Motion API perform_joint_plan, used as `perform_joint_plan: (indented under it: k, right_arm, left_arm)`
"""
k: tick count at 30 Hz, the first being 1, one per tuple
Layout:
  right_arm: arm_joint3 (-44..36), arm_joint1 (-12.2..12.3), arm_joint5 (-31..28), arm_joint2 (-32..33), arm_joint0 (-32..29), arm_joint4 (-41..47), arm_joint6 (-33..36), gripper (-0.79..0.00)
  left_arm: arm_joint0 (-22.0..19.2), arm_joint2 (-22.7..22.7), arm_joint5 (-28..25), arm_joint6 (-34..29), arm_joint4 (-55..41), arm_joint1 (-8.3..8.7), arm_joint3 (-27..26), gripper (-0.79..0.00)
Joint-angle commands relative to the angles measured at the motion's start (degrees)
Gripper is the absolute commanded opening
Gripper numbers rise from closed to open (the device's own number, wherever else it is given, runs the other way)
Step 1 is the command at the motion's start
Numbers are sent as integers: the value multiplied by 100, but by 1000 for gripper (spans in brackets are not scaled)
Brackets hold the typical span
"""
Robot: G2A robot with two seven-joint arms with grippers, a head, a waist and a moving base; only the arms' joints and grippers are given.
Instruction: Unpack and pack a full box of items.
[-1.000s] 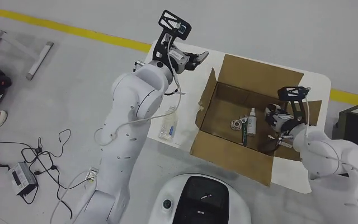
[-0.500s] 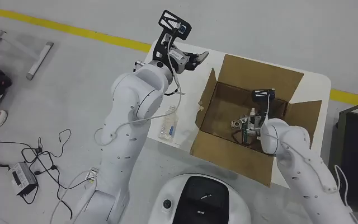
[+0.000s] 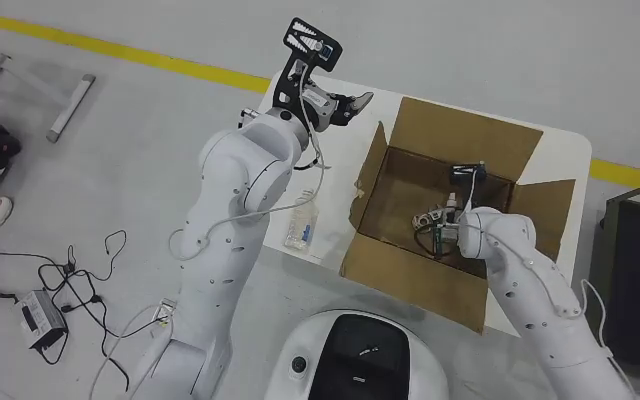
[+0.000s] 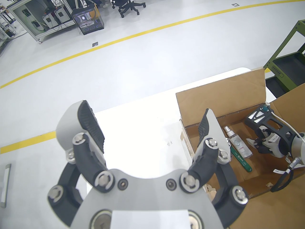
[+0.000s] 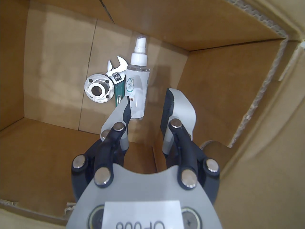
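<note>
**Box open, gripper inside**

Sits brown and corrugated (flaps splayed) at 3 o'clock on the table, holding clear spray bottle, green-handled wrench and steel flange. Right gripper just over the bottle, spread apart, empty; left gripper at 11 o'clock, likewise spread.

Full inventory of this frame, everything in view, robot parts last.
cardboard box: 1, brown, flaps open, on table
spray bottle: 1, clear with white pump, lying on box floor
adjustable wrench: 1, silver head, green handle, in box between spray bottle and flange
flange: 1, silver metal, on box floor
clear bottle: 1, on table's near edge, outside box
table: 1, white
floor line: 1, yellow, beyond table
power adapter: 1, dark, on floor with black cables
left tool: 1, grey and black, open, empty, above table outside box
right tool: 1, grey and black, open, empty, inside box over spray bottle
</note>
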Motion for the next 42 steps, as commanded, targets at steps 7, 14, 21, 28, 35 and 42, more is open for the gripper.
perform_joint_plan:
  k: [7, 14, 21, 28, 35, 42]
  right_arm:
    - [245, -73, -66, -16, 25, -90, 49, -425]
    - [448, -144, -151, -30, 20, -68, 24, -388]
    - [768, -247, -227, -130, 107, 14, -67, -397]
    - [1044, -353, -243, -244, 191, 52, -149, -403]
    - [1258, -435, -279, -264, 293, 57, -176, -406]
    - [1434, -507, -325, -271, 340, 56, -206, -425]
  left_arm:
    - [0, 0, 0, 0, 0, 0, 0, 0]
    - [0, 0, 0, 0, 0, 0, 0, 0]
    - [0, 0, 0, 0, 0, 0, 0, 0]
    - [0, 0, 0, 0, 0, 0, 0, 0]
    - [0, 0, 0, 0, 0, 0, 0, 0]
    - [0, 0, 0, 0, 0, 0, 0, 0]
